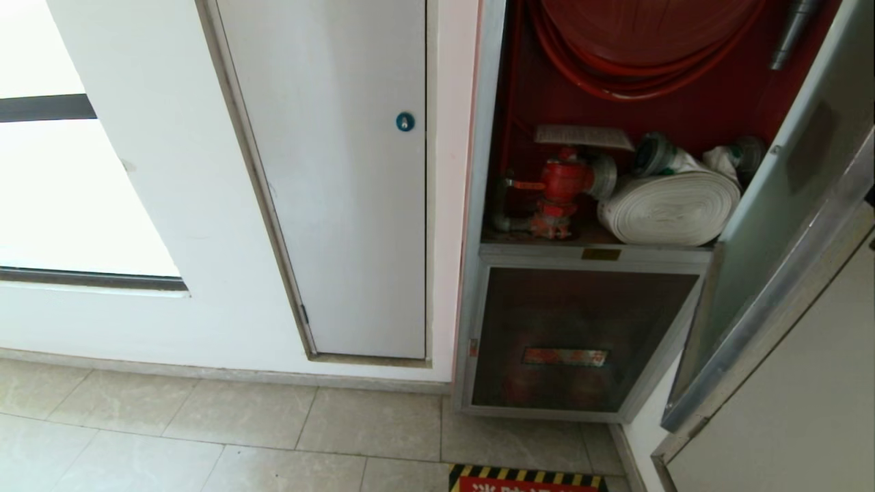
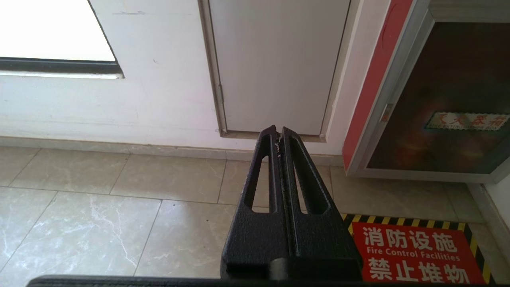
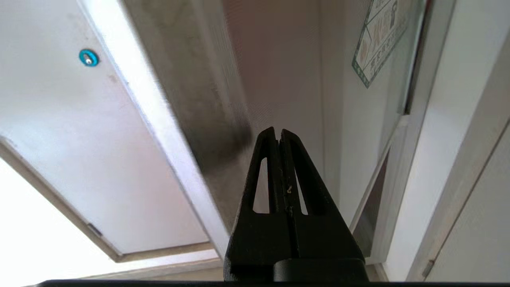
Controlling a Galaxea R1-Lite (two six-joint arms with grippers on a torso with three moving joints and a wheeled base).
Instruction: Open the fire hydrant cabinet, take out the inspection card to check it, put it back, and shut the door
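The fire hydrant cabinet (image 1: 489, 205) stands open in the head view, red inside, with its hose reel (image 1: 642, 41) at the top. The white inspection card (image 1: 582, 137) lies on top of the red valve (image 1: 559, 186), beside the rolled white hose (image 1: 673, 208). The door (image 1: 772, 225) is swung out to the right. Neither gripper shows in the head view. My right gripper (image 3: 278, 133) is shut and empty, tips close to the door's glass (image 3: 287, 79) beside its silver frame (image 3: 191, 99); the rectangular sticker (image 3: 378, 40) is further along. Contact cannot be told. My left gripper (image 2: 279, 133) is shut, empty, pointing low at the wall.
A plain white door with a blue lock (image 1: 405, 121) is left of the cabinet. Below the open compartment is a smaller dark glass panel with a red label (image 1: 566, 357). A red floor sign with yellow-black edging (image 2: 414, 255) lies on the tiles before the cabinet. A white wall (image 1: 793, 410) is at right.
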